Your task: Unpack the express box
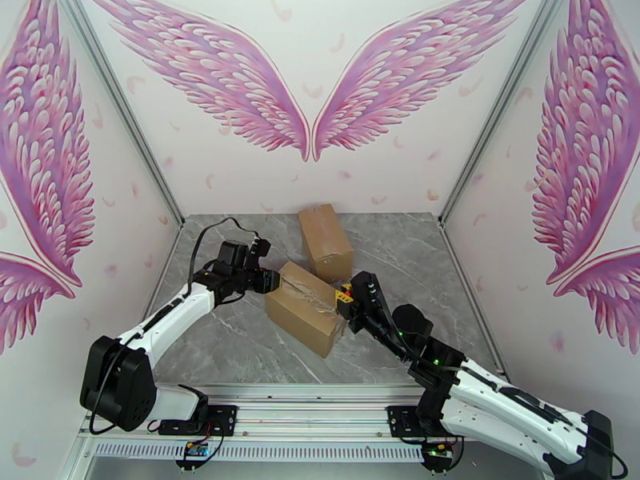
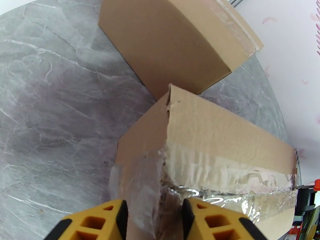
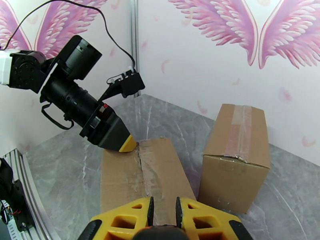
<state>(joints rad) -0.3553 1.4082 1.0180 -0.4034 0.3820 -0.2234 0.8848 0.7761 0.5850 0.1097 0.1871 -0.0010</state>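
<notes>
The express box lies on the grey table, its taped seam wrinkled and split. My left gripper is at the box's left end. In the left wrist view its yellow fingers stand apart astride the crumpled tape on that end face, so it is open. From the right wrist view its yellow tip touches the box's far edge. My right gripper is at the box's right end. Its fingers stand close together with a small dark, orange-edged tool between them.
A second, sealed cardboard box stands just behind the first, nearly touching its far corner. The white side walls and metal posts close in the table on three sides. Open marble table lies left of and in front of the boxes.
</notes>
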